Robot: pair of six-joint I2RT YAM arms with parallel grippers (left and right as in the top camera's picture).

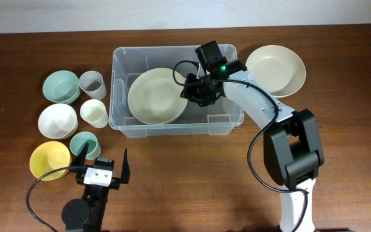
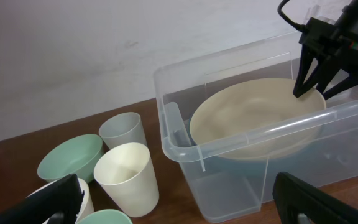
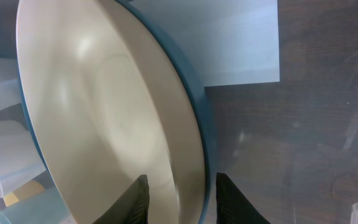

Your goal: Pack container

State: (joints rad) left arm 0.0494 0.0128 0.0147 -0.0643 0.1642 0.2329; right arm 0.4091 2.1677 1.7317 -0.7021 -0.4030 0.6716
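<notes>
Container (image 1: pixel 224 119) is being seen at the far edge of the counter (image 1: pixel 185 187), midway along. The cream bowl (image 1: pixel 156 96) inside is being straddled at its rim by the right fingers (image 3: pixel 138 202), slightly apart. The left fingers (image 2: pixel 309 202) are being held wide apart.

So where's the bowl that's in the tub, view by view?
Overhead: bowl lies in the left half of the tub, top centre.
Left wrist: right of centre, behind the tub's near wall.
Right wrist: fills the left side, close up and tilted.
Shared landmark: right pincer astride the bowl's rim.
</notes>
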